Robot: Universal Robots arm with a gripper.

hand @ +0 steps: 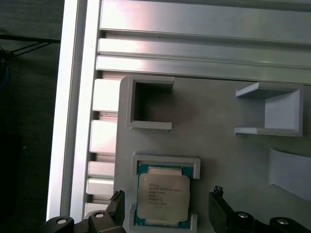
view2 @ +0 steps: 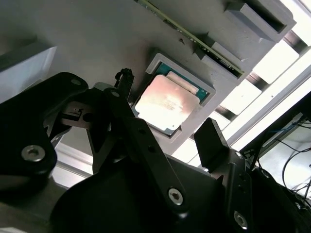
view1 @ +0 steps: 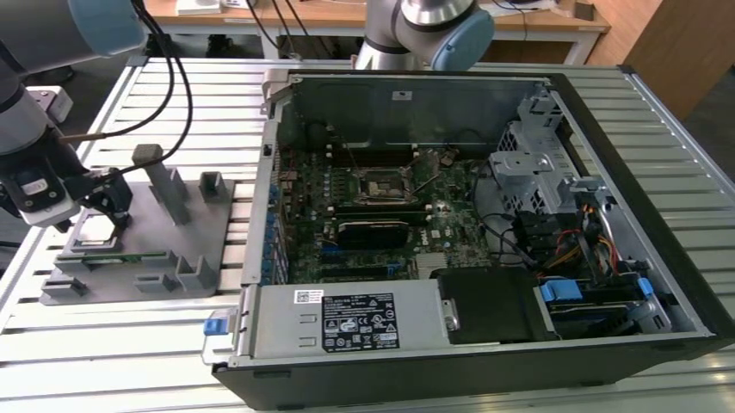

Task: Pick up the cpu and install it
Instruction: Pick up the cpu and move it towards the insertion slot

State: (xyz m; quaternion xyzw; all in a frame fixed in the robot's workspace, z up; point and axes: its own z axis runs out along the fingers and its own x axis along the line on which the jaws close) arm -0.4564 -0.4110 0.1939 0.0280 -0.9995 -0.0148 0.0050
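Your gripper point(hand: 166, 193) spread wide, astride cpu point(hand: 163, 201) in gray holder point(hand: 218, 126) pocket. Looks light, stiff, slick-topped, probably fragile underneath: pinch opposite green edges.

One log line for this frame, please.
claw: open, straddling cpu | cpu: in pocket of gray fixture, not yet lifted | computer case: open

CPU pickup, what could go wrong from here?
The cpu sits in a walled pocket of the holder. The open gripper straddles it and could catch the pocket walls. A thin-edge grip may slip or tilt the chip. The memory stick lies close by and could get bumped.
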